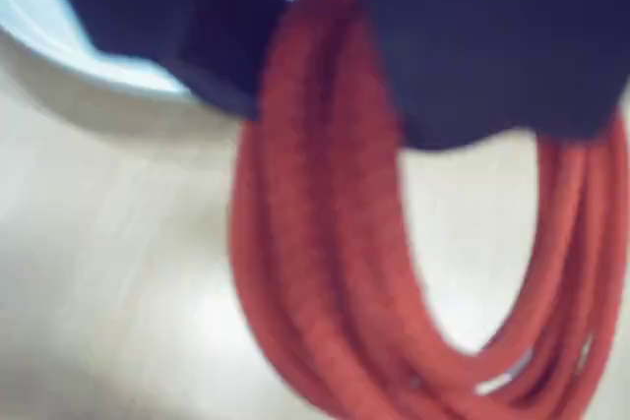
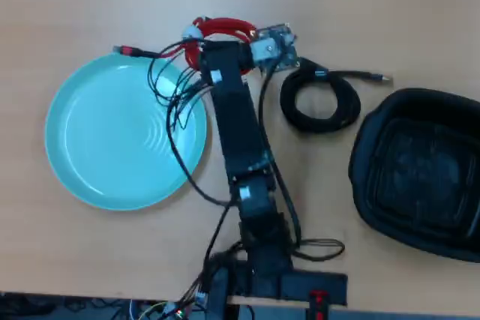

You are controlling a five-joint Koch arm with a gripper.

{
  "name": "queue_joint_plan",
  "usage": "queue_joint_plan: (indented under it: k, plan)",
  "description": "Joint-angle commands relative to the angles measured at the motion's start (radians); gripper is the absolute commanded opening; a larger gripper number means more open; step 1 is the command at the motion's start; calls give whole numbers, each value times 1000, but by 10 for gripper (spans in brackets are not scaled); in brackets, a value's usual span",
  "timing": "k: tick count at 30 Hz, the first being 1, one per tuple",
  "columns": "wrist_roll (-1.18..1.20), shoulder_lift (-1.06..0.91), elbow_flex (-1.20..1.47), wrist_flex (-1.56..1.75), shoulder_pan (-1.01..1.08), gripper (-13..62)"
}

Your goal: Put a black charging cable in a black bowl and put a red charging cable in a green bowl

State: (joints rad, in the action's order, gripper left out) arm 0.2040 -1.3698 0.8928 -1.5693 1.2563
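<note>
Red charging cable [image 1: 325, 272] hangs in loops from the pincer [image 1: 335, 76], whose dark jaws are closed across the top of the coil in the wrist view, so the coil reads as gripped and lifted off the desk [image 1: 108, 272]. From above, the red coil [image 2: 221, 29] sits at the arm's tip, just off the green bowl [image 2: 97, 177] at about its 1 o'clock, with one plug end reaching out over the rim there. The black charging cable [image 2: 319, 101] lies coiled on the desk [image 2: 390, 13] at about 9 o'clock from the black bowl [image 2: 420, 174], close to it but apart, and that bowl looks empty. The step in hand looks like carrying the red coil to the green bowl. To do it well, the coil should be kept high enough that the dangling loops and loose tail clear the rim, brought towards the rippled centre, and released only once most of the loops hang inside, or the tail may drape out over the edge. The wrist view gives the grip and the hanging loops, though blurred, and just a pale slice of the green bowl [image 1: 39, 27] at 10 o'clock; the overhead view gives both bowls and the waiting black cable, but the arm hides the jaws there
</note>
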Motion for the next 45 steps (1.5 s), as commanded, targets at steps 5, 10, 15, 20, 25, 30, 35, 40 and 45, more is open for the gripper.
queue_joint_plan:
  k: [5, 10, 15, 20, 25, 30, 35, 40, 45]
  plan:
    - [-21, -202, -176, -74, 120, -55]
    - [-20, -291, -170, -130, 249, -55]
    - [-21, -433, -71, -147, 354, -55]
    - [-29, -568, 74, -141, 497, -55]
    - [-26, -621, 199, -133, 647, -55]
    - [-23, -618, 201, -106, 782, -56]
    - [-21, -621, 206, -61, 788, -56]
    - [83, -624, 172, 6, 756, -58]
    - [118, -621, 170, 106, 721, -58]
